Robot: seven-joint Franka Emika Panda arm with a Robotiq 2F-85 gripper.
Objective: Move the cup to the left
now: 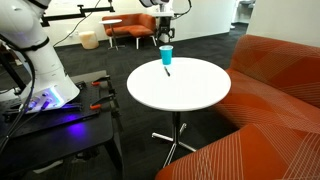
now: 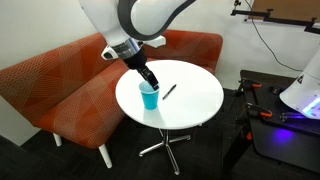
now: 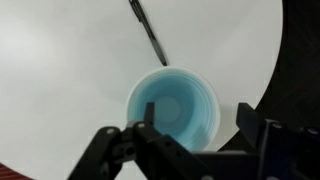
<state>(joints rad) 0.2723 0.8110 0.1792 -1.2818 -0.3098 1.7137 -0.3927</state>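
claw (image 3: 196, 128): jaws spread, holding nothing, hovers right above the cup (image 3: 172, 108) | cup: upright near the white table (image 3: 60, 80) edge, black pen (image 3: 148, 30) just beside | step: just released the cup, backing away, judged | next: likely rise away, leaving the cup on the table

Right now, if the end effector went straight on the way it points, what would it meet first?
The blue cup: the end effector points down above it, open, likely with one finger inside the rim and one outside. How far above is unclear.
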